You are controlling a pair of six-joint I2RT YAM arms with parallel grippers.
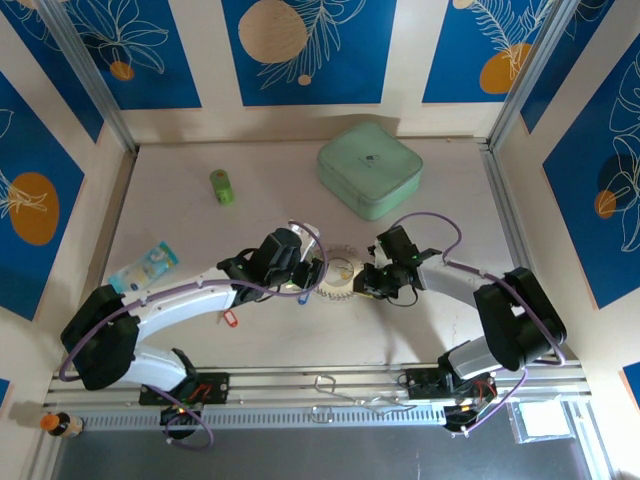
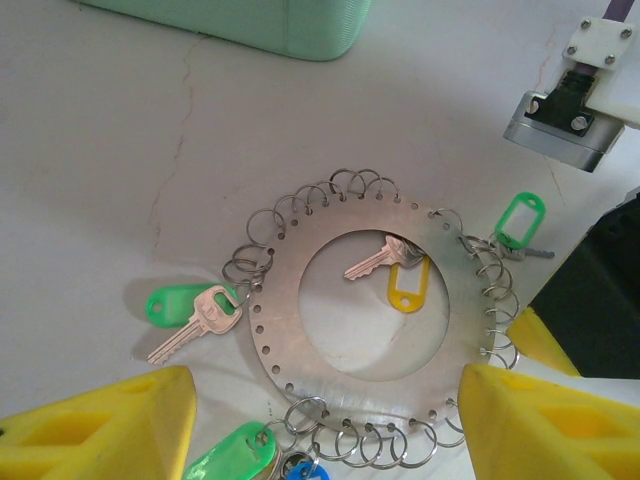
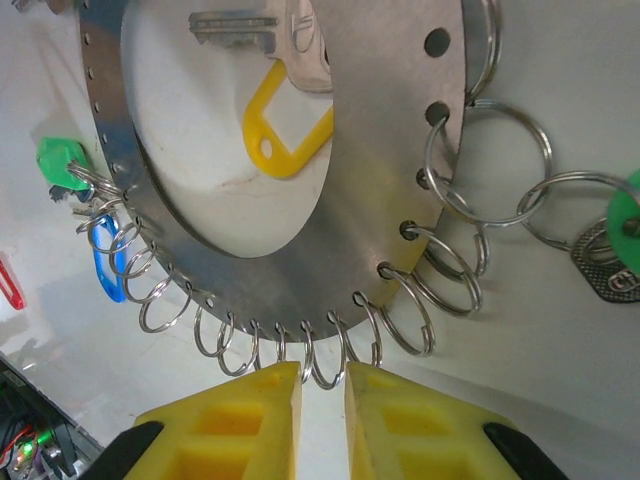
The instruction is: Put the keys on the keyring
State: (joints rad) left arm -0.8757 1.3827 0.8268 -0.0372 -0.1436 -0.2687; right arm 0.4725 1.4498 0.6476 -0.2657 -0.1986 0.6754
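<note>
Yellow-fingered right gripper (image 3: 322, 380): nearly pressed together around one rim loop (image 3: 322, 350); I cannot tell if it pinches.
Left gripper (image 2: 328, 380): spread, raised above keyring (image 2: 455, 300).
Keyring: flat on table (image 2: 120, 150), between both grippers.
Advice: close squarely on one loop, sparing its neighbours.

Left arm (image 1: 170, 305) and right arm (image 1: 470, 290) angled inward toward frame centre; left gripper (image 2: 325, 400) fingers wide apart, right gripper (image 3: 323, 400) fingers narrowly parted.

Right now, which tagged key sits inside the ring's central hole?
The yellow-tagged key; the green-tagged keys lie outside the keyring rim.
</note>
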